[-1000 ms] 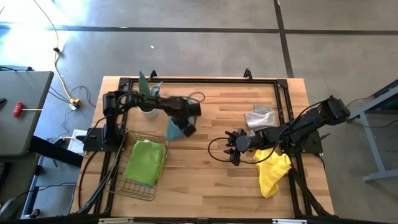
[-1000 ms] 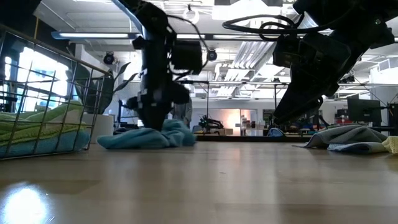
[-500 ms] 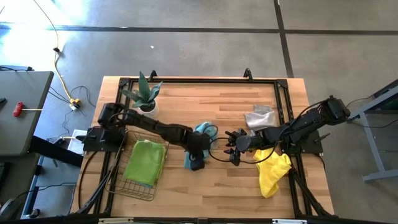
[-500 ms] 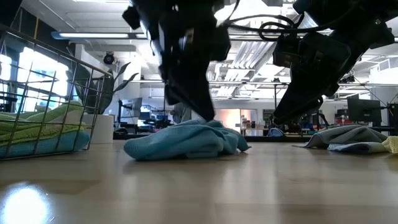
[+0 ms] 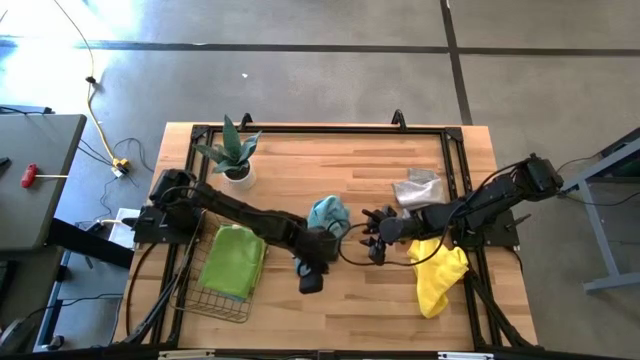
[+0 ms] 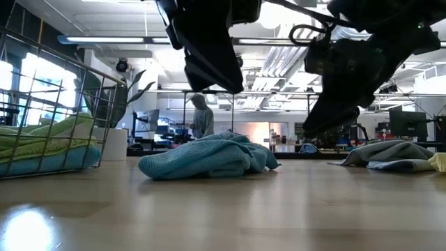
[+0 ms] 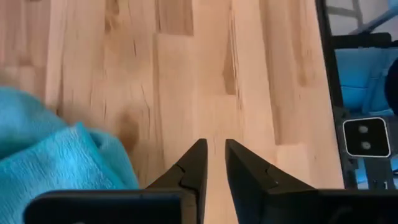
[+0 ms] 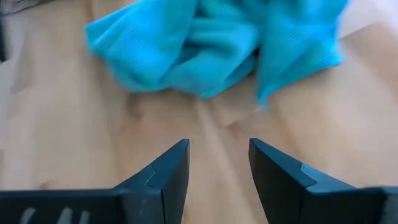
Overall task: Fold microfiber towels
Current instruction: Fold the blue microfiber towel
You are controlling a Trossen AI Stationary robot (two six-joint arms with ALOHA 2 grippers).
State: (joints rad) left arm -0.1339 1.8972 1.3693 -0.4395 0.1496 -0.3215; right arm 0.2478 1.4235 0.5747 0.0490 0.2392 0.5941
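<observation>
The left tool (image 5: 311, 283) hangs over bare wood a little to the 6 o'clock side of the desk's middle, its fingers (image 7: 194, 167) parted only by a narrow slit and holding nothing. Its arm reaches in a long diagonal from the base at 9 o'clock, elbow low, wrist bent down toward the desk (image 5: 350, 170). Half a second ago this tool was just at the teal towel; now it has drawn back toward 6 o'clock and the towel lies free.

The teal towel (image 5: 328, 214) sits crumpled at the middle of the desk, at 12 o'clock from the left tool and at 9 o'clock from the right one. In the low view it is a loose heap (image 6: 207, 158), apart from both tools.

The right tool (image 5: 372, 238) hovers just beside that towel with its fingers (image 8: 163, 171) spread fairly wide and empty; its arm stretches in from 3 o'clock and has not moved.

A grey towel (image 5: 418, 187) and a yellow towel (image 5: 438, 274) lie by the right arm. A green towel (image 5: 232, 262) rests in the wire basket (image 5: 196, 292) at 8 o'clock, and a potted plant (image 5: 235, 155) stands at 10 o'clock.
</observation>
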